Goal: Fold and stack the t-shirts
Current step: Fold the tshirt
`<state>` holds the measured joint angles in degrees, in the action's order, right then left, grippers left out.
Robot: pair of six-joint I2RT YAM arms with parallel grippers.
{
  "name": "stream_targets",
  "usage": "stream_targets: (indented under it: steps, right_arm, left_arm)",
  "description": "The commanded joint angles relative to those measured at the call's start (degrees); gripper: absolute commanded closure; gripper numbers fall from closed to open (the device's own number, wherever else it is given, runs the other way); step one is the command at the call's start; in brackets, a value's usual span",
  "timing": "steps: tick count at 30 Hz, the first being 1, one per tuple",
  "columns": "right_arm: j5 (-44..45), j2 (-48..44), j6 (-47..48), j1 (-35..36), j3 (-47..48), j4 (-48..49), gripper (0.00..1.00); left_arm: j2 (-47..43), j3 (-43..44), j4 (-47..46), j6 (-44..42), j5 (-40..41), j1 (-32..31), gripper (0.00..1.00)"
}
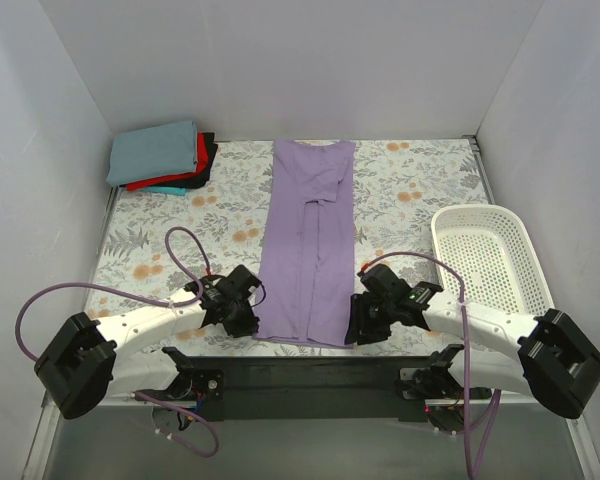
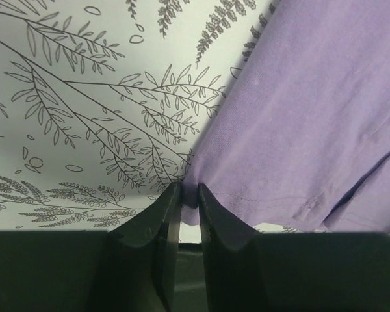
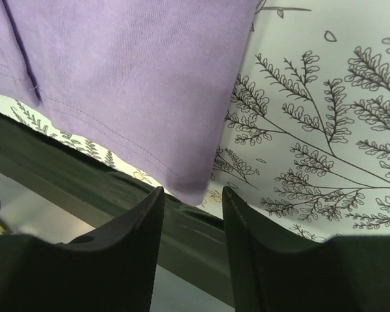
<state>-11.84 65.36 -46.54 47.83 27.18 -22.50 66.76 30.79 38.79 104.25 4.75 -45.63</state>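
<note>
The lavender-purple t-shirt (image 1: pixel 308 240) lies in a long narrow strip down the middle of the table, sleeves folded in, hem toward me. My left gripper (image 1: pixel 248 312) is shut on its near left hem corner (image 2: pixel 190 195), pinched between the fingers. My right gripper (image 1: pixel 358 322) is open at the near right hem corner (image 3: pixel 192 188), which hangs just in front of the gap between its fingers. A stack of folded t-shirts (image 1: pixel 162 156), grey-blue on top over red, black and teal, sits at the far left corner.
A white plastic mesh basket (image 1: pixel 492 256) stands on the right side of the table. The floral tablecloth (image 1: pixel 410 200) covers the table. A black bar (image 1: pixel 300 370) runs along the near edge just below the shirt's hem.
</note>
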Motion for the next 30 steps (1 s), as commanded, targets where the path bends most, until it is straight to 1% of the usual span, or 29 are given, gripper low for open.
stream_targets:
  steps: [1,6,8,9,10,13,17,20,25,30]
  right_arm:
    - [0.85,0.99,0.05,-0.11,-1.60,1.14,0.54]
    - [0.76,1.96,-0.04,-0.02,-2.39,2.55,0.59]
    - [0.76,2.66,-0.04,-0.02,-2.48,3.08,0.67]
    - [0.85,2.75,0.14,0.15,-2.48,3.08,0.72]
    - [1.11,2.84,0.40,0.15,-2.39,3.08,0.85]
    - [1.90,3.28,1.72,0.15,-2.04,1.59,0.99]
    - [3.57,1.70,4.00,0.07,-1.60,-3.67,0.99]
    - [3.31,-1.20,5.93,0.15,-0.20,-6.23,0.99]
    - [6.46,-4.19,8.13,0.07,4.89,-12.99,0.99]
    - [7.09,-1.65,9.80,0.07,8.50,-12.92,0.99]
  left_arm:
    - [0.91,-2.84,0.33,0.43,-0.45,-1.04,0.84]
    - [1.00,-3.01,-0.64,0.08,-1.41,-1.57,0.91]
    - [1.09,-2.93,-0.64,-0.01,-1.41,-1.92,0.96]
    - [1.18,-2.84,-0.81,-0.10,-1.59,-2.01,0.97]
    - [1.26,-2.66,-0.90,-0.18,-1.76,-2.27,1.00]
    - [1.18,-2.13,-1.43,-0.88,-2.81,-2.97,1.00]
    - [1.62,-0.64,-0.91,-1.50,-3.26,-5.08,1.00]
    - [1.44,0.94,0.76,-1.24,-3.00,-7.02,1.00]
    - [-0.14,3.75,3.75,-0.80,-1.42,-8.34,1.00]
    - [1.61,7.97,3.58,-2.03,-0.01,-8.25,1.00]
